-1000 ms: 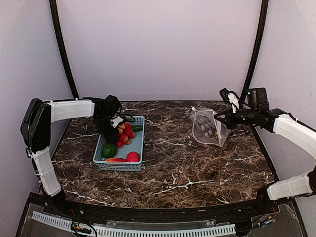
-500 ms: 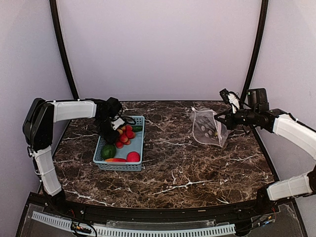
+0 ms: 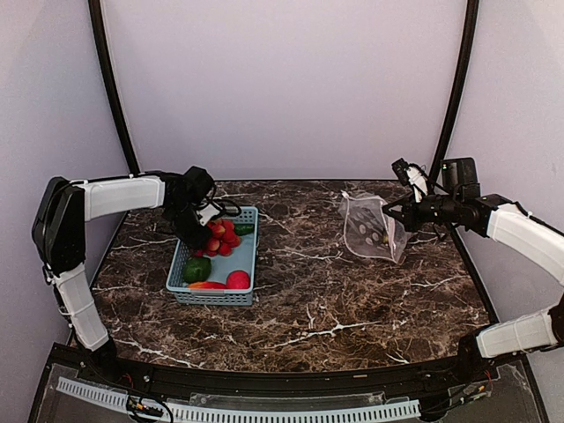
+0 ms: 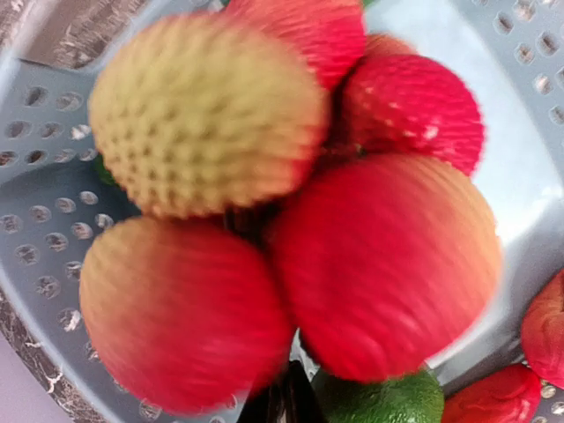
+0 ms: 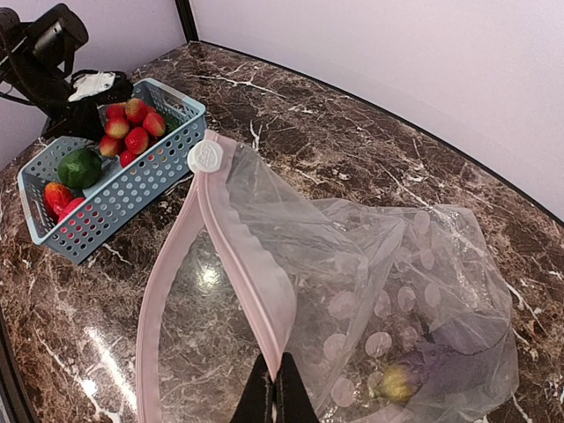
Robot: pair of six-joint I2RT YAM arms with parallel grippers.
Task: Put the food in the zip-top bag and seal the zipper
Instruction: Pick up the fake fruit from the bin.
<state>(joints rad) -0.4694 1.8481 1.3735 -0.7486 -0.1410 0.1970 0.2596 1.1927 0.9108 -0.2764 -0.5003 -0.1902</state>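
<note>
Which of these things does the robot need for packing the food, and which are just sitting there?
For the job:
bunch of red and peach fruits, pinched by the left gripper
avocado
red fruit
zip-top bag, held by the right gripper
zipper, pink, open

Just sitting there:
blue basket, only holding the food
marble table
</note>
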